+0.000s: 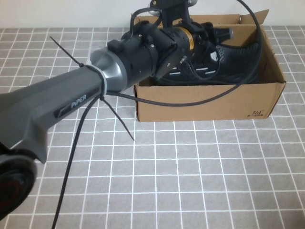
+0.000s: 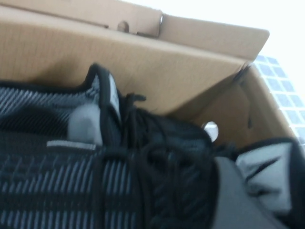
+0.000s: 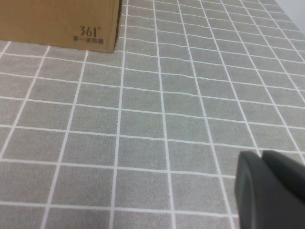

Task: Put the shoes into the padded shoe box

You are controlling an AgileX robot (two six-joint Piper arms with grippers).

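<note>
Reaching over the near wall of the padded shoe box [image 1: 205, 102], the left gripper [image 1: 217, 36] hangs above the shoes [image 1: 238, 59] inside (finger state: cannot tell). The right gripper [image 3: 271, 191] sits outside the box's printed corner, over open tiled table [image 3: 157, 119], fingers unclear.

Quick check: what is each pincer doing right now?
Left pincer: above the padded shoe box, over the shoes; state cannot be told.
Right pincer: low over the tiled table, away from the box; cannot be told.

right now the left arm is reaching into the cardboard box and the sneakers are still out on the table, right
Not quite: the sneakers already lie inside the cardboard box, as the high view shows. The left arm only reaches over it, its claw above the shoes. The right claw waits over bare table.
</note>
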